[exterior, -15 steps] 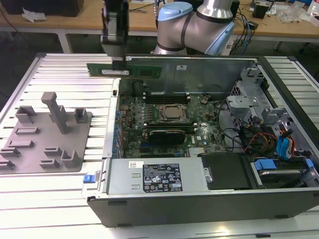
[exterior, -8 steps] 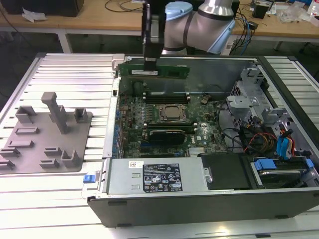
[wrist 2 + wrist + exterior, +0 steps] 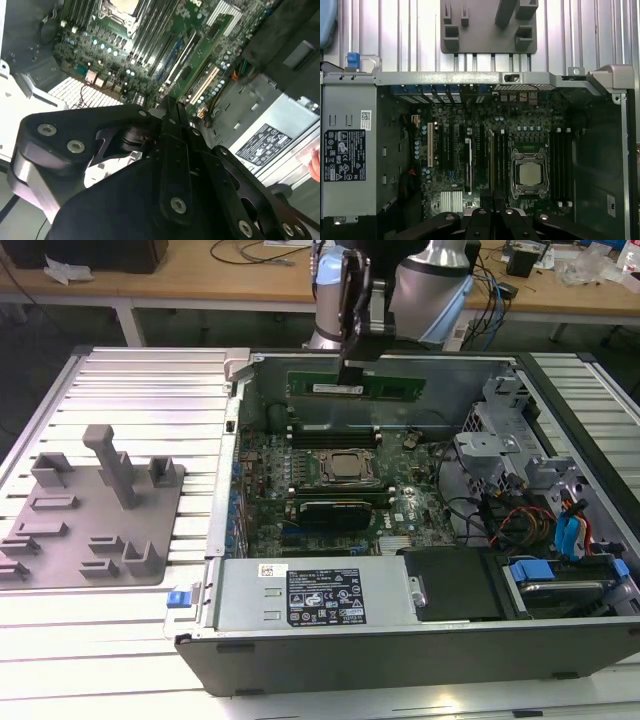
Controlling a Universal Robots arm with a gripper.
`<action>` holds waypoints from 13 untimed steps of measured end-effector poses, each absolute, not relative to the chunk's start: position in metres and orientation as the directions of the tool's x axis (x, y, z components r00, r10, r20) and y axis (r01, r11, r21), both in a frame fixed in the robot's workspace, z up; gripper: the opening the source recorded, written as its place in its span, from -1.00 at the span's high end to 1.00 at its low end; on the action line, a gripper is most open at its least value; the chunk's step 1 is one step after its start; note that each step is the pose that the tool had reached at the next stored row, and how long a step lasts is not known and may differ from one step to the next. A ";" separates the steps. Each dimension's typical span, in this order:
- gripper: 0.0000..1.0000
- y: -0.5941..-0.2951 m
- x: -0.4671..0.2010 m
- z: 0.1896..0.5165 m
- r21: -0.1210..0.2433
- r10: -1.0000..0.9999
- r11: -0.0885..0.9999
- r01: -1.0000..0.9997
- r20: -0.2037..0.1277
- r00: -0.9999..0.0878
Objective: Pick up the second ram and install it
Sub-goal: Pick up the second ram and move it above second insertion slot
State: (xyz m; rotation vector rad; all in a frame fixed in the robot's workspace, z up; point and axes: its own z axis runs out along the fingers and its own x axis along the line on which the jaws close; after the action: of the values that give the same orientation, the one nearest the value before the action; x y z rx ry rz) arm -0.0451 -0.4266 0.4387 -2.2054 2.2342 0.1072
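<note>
In the exterior view the second ram [image 3: 395, 390], a long flat green stick, hangs level in the air over the far side of the open computer case [image 3: 400, 650]. My gripper [image 3: 352, 380] is shut on its middle from above. Below it lie the motherboard, the CPU socket [image 3: 345, 468] and the dark memory slots [image 3: 330, 436] on the socket's far side. The first wrist view looks straight down on the socket [image 3: 530, 172], with memory slots [image 3: 559, 165] beside it and my fingers [image 3: 481, 225] at the picture's edge. The stick itself is visible in the second wrist view.
A grey plastic fixture plate [image 3: 100, 510] with blocks lies on the ribbed table at the exterior view's left. Inside the case sit the power supply [image 3: 310, 595] at the near side and drive bays with cables [image 3: 560, 530] at the right. A workbench [image 3: 200, 275] runs behind.
</note>
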 end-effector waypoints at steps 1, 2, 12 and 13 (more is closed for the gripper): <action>0.80 -0.427 -0.044 0.439 0.048 -0.999 0.012 -0.999 -0.048 -0.014; 0.80 -0.427 -0.044 0.439 0.048 -0.999 0.012 -0.999 -0.048 -0.014; 0.80 -0.412 -0.044 0.430 0.048 -0.999 0.012 -0.999 -0.048 -0.014; 0.80 -0.411 -0.044 0.428 0.048 -0.999 0.012 -0.999 -0.048 -0.014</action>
State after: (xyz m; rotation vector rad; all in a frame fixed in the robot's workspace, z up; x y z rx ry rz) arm -0.0438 -0.4112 0.4283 -2.2053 2.2341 0.1073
